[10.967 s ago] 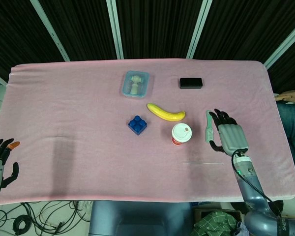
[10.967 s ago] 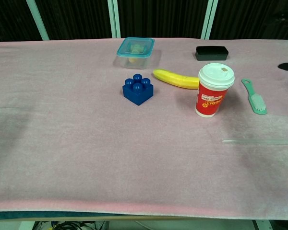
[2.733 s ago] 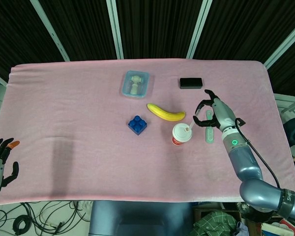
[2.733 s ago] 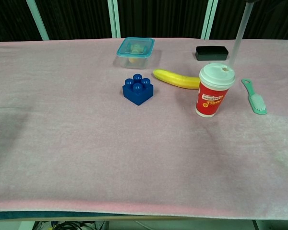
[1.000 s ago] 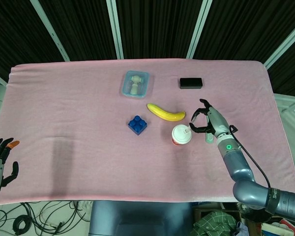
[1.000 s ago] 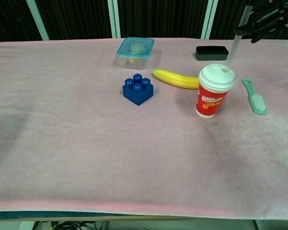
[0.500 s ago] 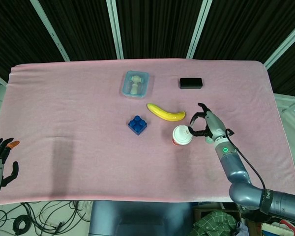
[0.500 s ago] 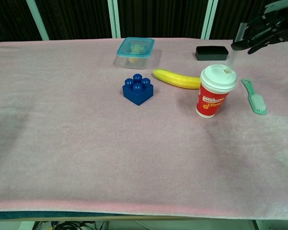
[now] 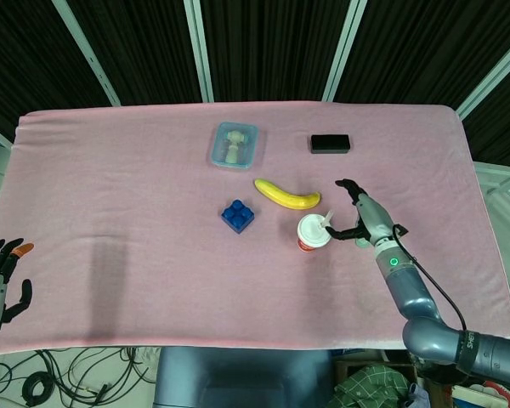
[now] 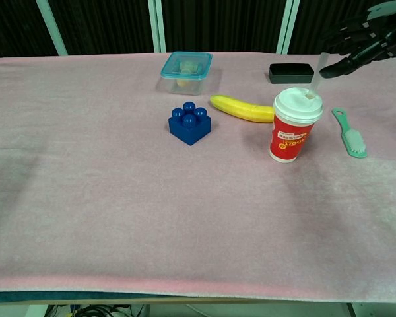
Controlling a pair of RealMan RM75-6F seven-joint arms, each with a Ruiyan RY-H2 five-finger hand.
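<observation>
Since half a second ago your right hand [image 9: 363, 219] has opened up beside the cup [image 9: 311, 233], and the straw [image 9: 328, 218] sits lower in the lid.

From the head view, your right hand hovers just right of the cup, toward the counter's [image 9: 110, 187] right half, fingers [image 9: 347, 184] spread. One fingertip sits at the straw's top end; whether it still pinches or only touches is hard to tell. The straw shows as a short pale stub over the white lid. The green brush lies hidden behind your hand. A banana [image 9: 286, 195] lies just beyond the cup, a blue block [image 9: 238, 215] to its left, a lidded box [image 9: 235, 145] and a black case [image 9: 330, 143] nearer the far edge. Your left hand [image 9: 0, 280] hangs off the near left corner, cut by the frame, fingers apart, holding nothing.

From the chest view, your right hand [image 10: 364, 38] is cropped at the top right corner; a dark fingertip meets the clear straw [image 10: 316, 79], which is faint against the cloth. The cup [image 10: 293, 125] stands upright, with the brush [image 10: 350, 134] on its right side, well apart. The banana [image 10: 241, 109], block [image 10: 190, 123], box [image 10: 187, 71] and case [image 10: 291, 72] show plainly. Your left hand is out of this view.
</observation>
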